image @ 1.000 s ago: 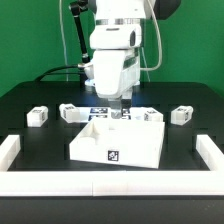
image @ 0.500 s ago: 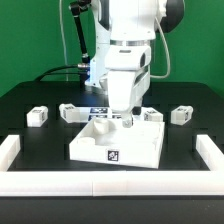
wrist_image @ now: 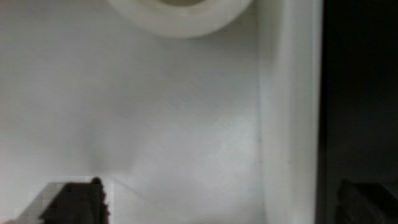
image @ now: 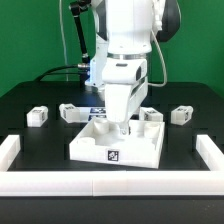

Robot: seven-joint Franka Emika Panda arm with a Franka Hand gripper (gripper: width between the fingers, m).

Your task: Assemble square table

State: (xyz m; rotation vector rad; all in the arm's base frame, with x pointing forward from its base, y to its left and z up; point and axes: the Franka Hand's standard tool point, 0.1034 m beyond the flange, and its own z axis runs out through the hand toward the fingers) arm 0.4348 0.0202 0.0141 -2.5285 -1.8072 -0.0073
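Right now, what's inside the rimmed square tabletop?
One finger of the tool hangs down inside the square tabletop. The wrist view shows a round white fitting on its floor. The rest of the floor in that view is bare.

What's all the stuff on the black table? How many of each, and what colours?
tabletop slab: one, white, tag on its front side, middle of the table, rimmed face up.
legs: four, white, loose behind the slab; two toward the exterior view's left, two toward its right.
border rail: one, white, along the front and both sides.
marker board: one, white with black tags, behind the slab, mostly hidden.
table: one, black.
backdrop: one, green, behind everything.
arm: one, white, over the slab.
gripper: one, open, down at the slab's tray.
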